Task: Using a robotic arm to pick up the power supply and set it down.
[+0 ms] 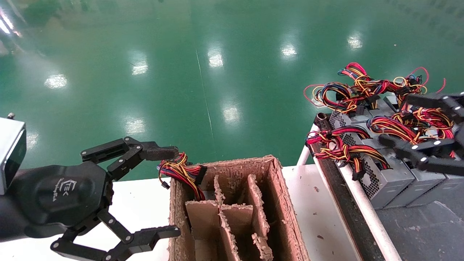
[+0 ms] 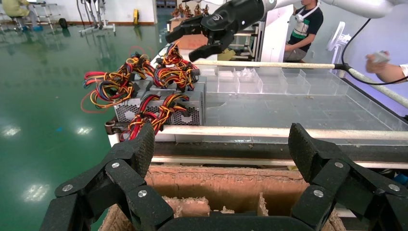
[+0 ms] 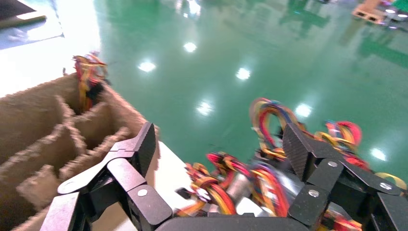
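Note:
A row of grey power supplies (image 1: 384, 177) with perforated sides and red, yellow and black wire bundles (image 1: 344, 148) sits on the dark cart at the right. My right gripper (image 1: 402, 119) hangs open just above them, its fingers straddling the wires (image 3: 240, 187), nothing held. In the right wrist view the right gripper (image 3: 221, 144) is spread wide over the bundles. My left gripper (image 1: 170, 192) stands open beside the cardboard box (image 1: 232, 210), empty. Another wire bundle (image 1: 181, 170) sticks out of the box's far left compartment; its body is hidden.
The cardboard box (image 2: 226, 187) has ragged dividers forming several compartments and rests on a white table (image 1: 319, 210). A white rail (image 1: 366, 214) edges the cart. Clear plastic trays (image 2: 269, 82) lie behind the power supplies (image 2: 159, 108). A person (image 2: 308, 24) sits beyond. Green floor (image 1: 217, 72) surrounds.

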### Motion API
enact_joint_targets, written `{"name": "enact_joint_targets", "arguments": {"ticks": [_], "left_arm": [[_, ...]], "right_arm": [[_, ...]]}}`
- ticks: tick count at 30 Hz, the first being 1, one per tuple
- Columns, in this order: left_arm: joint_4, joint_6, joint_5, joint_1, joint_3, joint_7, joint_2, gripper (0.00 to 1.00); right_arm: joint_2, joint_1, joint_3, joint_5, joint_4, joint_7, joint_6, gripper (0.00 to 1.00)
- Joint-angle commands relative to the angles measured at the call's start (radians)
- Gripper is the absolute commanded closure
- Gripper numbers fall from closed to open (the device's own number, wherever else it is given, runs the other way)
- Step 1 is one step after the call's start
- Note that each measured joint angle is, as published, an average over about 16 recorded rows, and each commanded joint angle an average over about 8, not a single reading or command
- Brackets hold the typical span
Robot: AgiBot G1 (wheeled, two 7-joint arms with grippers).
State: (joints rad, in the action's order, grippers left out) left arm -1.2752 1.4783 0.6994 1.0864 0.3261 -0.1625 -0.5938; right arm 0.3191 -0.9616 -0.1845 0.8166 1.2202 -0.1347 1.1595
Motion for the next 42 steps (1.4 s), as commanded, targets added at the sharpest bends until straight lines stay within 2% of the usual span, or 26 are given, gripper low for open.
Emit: {"name": "enact_joint_targets", "arguments": {"ticks": [1, 32, 42], "left_arm": [[0.000, 0.000, 0.000, 0.000, 0.000, 0.000, 0.000, 0.00], [0.000, 0.000, -0.001, 0.000, 0.001, 0.000, 0.000, 0.00], [0.000, -0.001, -0.001, 0.000, 0.001, 0.001, 0.001, 0.00]], "right_arm": [[0.016, -0.006, -0.005, -0.005, 0.003, -0.003, 0.018, 0.00], [0.262, -0.101, -0.085, -0.077, 0.057, -0.047, 0.301, 0.00], [0.308, -0.119, -0.100, -0.091, 0.067, -0.055, 0.354, 0.00]]}}
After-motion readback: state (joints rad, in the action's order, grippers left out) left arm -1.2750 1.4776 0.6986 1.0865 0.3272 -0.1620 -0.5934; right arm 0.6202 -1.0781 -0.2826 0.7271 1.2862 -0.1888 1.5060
